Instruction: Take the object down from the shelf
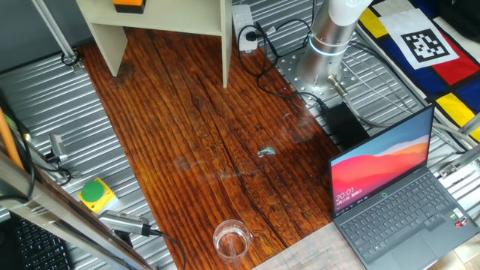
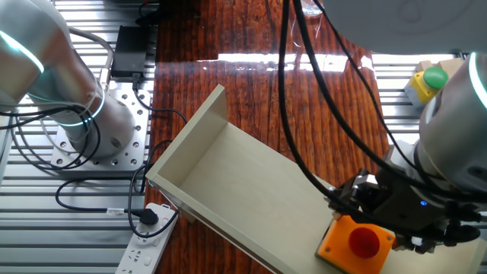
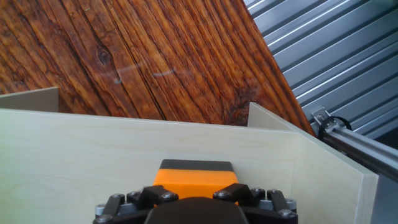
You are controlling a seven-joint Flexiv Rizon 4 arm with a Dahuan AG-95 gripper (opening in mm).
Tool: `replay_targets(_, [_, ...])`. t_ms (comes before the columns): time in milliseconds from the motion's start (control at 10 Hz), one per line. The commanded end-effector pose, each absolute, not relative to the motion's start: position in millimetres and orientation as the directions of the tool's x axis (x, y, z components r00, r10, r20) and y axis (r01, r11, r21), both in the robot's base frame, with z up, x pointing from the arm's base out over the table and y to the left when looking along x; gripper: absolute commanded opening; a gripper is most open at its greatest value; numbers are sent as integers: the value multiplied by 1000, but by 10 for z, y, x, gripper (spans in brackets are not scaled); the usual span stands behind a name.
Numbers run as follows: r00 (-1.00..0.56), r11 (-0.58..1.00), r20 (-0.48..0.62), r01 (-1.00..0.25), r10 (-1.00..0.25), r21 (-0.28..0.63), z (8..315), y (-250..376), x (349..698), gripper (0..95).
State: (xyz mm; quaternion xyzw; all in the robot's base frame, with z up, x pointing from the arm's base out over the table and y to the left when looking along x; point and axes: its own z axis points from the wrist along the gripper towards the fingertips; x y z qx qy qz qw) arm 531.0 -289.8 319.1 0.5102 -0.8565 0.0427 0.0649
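My gripper (image 2: 396, 221) hangs at the orange box (image 2: 355, 240), directly below it on the shelf (image 2: 251, 190) board; finger closure is not discernible. Risk: an off-centre grasp tips the box against the side panel (image 3: 273, 121) to the right.

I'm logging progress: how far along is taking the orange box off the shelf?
Done: the gripper has reached the orange square box with the red button. In hand: grip unclear. Left: the box sits on the cream wooden shelf; lift it down to the wooden table.
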Motion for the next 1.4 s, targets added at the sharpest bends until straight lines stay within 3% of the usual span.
replay_targets(100, [-474, 479, 149, -878, -868, -5, 3058, -2902, 5314, 570])
replay_targets(1400, [-446, 447, 72, -895, -892, -3, 3026, -2884, 5327, 570])
